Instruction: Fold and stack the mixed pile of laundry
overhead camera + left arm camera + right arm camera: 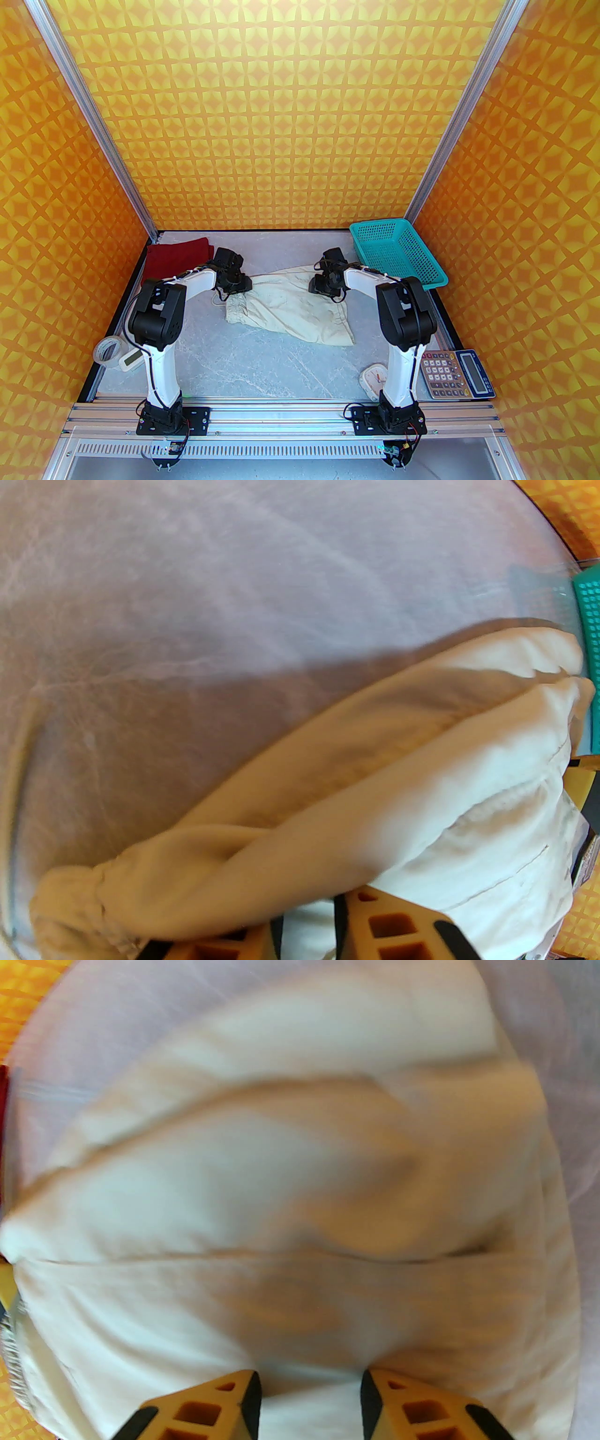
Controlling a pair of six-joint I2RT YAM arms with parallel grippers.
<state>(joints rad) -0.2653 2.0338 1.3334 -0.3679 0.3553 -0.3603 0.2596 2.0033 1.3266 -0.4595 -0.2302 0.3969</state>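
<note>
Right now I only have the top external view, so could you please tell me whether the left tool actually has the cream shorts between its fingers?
Observer: Yes. In the left wrist view the cream shorts run between the orange fingers of the left tool and look pinched there.
Operator: Thank you. Is that edge off the table?
Observer: It is raised: a shadow lies on the table beneath the fold.
Operator: And the right tool, please?
Observer: In the right wrist view the shorts lie in the gap of the right tool, but the picture is blurred and I cannot tell whether it grips.
</note>
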